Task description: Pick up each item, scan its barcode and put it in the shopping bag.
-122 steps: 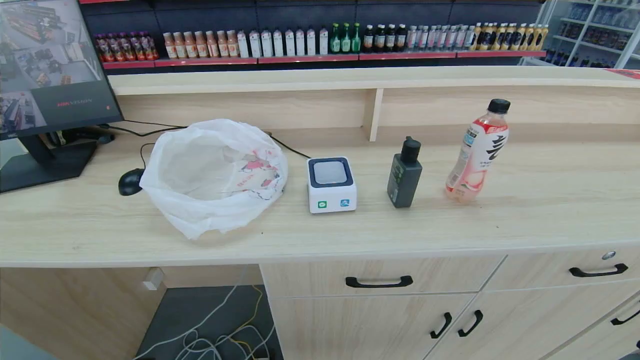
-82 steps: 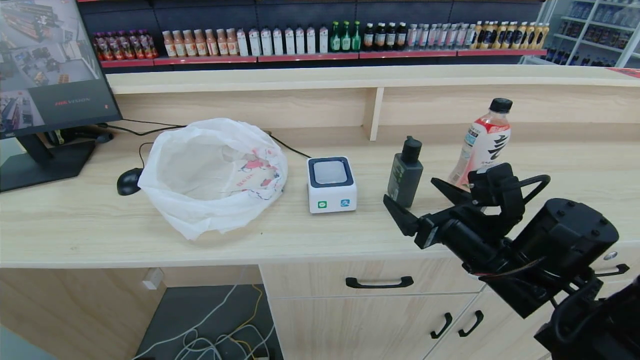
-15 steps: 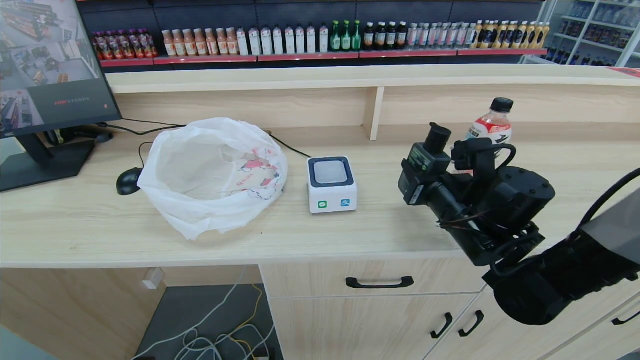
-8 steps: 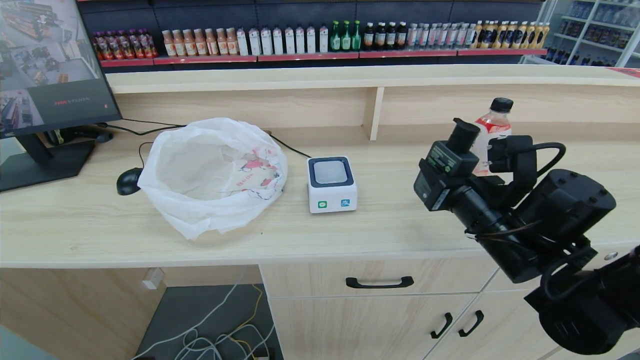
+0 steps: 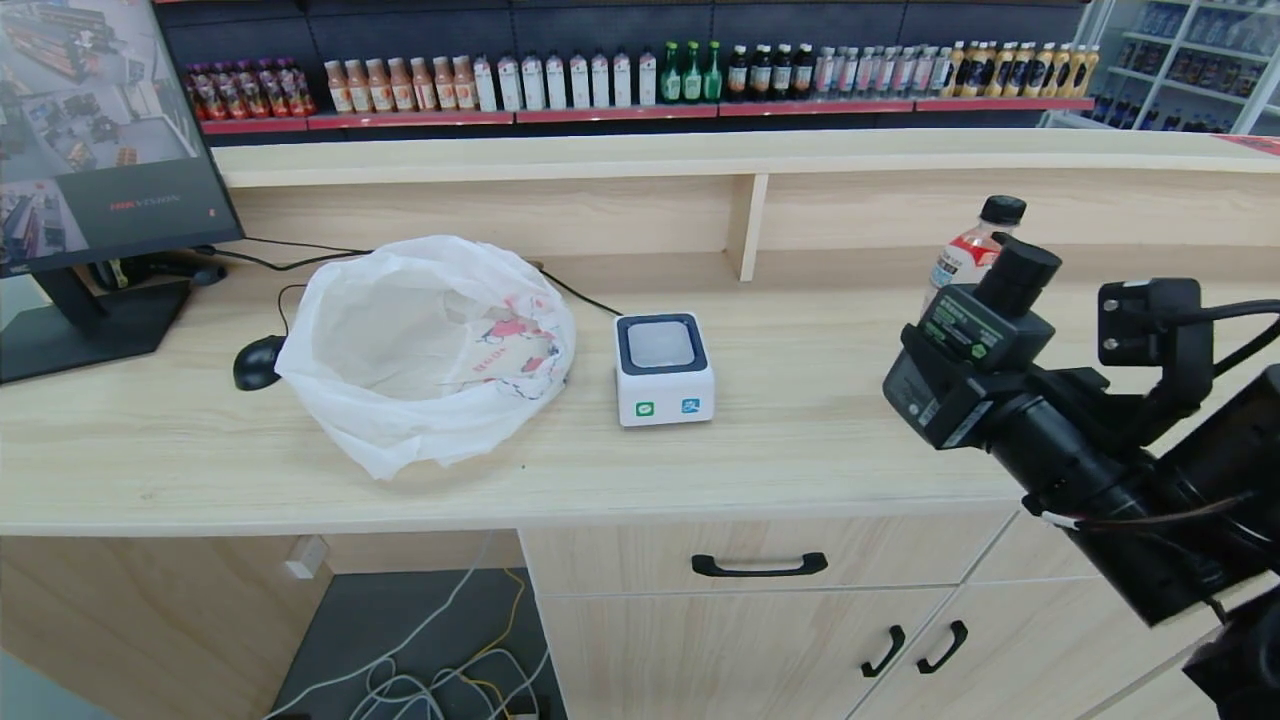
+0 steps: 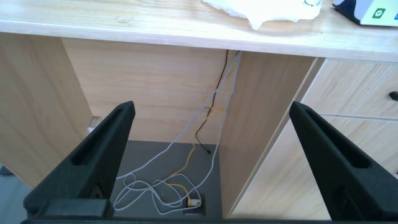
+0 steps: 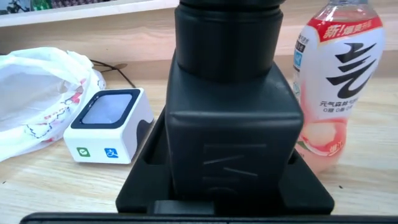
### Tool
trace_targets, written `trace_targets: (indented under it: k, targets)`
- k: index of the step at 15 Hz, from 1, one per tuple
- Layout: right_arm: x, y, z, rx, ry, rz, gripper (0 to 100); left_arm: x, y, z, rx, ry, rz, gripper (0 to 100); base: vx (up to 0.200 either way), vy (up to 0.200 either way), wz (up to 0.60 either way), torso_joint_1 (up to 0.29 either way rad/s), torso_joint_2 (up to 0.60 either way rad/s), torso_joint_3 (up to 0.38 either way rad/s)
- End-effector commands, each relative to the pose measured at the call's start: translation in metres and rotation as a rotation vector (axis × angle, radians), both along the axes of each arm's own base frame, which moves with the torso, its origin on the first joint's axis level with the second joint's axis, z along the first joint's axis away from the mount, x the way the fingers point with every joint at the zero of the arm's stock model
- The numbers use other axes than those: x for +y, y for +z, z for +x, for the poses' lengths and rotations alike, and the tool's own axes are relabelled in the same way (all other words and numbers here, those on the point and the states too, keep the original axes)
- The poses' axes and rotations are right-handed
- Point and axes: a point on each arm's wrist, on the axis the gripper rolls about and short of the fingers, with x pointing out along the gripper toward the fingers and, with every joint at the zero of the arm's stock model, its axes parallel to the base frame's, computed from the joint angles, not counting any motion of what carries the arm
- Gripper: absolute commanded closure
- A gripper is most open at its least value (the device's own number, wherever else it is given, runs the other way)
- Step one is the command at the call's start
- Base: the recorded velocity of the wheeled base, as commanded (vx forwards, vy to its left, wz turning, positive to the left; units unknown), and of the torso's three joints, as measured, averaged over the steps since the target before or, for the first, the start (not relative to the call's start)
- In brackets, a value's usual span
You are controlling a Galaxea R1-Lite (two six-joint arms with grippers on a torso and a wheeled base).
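Bottle shifted right, away from scanner, since half a second ago.
Head view: right jaws pinch bottle, tilted, above bench; bag left of scanner. Left wrist view: left jaws spread, below bench edge. Right wrist view: drink stands beside bottle.

One white bag, one scanner box, one dark bottle, one pink bottle, one mouse, one screen.
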Motion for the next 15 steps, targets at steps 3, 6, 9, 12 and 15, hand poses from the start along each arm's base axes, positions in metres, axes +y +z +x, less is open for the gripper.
trace_targets:
  k: [3,6,9,12,15]
  targets:
    - [-0.015,0.004,-0.030,-0.018,0.015,0.011,100,0.000,0.000,0.000,0.000,0.001,0.000,0,0.000,0.000,0.00,0.000,0.00,0.000]
    - [-0.016,0.005,-0.039,-0.032,0.069,-0.008,100,0.000,0.000,0.000,0.000,0.001,0.000,0,0.000,0.000,0.00,0.000,0.00,0.000]
    - [-0.001,0.001,-0.046,-0.025,0.167,-0.029,100,0.000,0.000,0.000,0.000,0.001,0.000,0,0.000,0.000,0.00,0.000,0.00,0.000]
    - [0.015,-0.006,-0.052,0.009,0.253,-0.029,100,0.000,0.000,0.000,0.000,0.001,0.000,0,0.000,0.000,0.00,0.000,0.00,0.000]
    - [0.031,-0.006,-0.064,0.032,0.422,0.050,100,0.000,0.000,0.000,0.000,0.001,0.000,0,0.000,0.000,0.00,0.000,0.00,0.000]
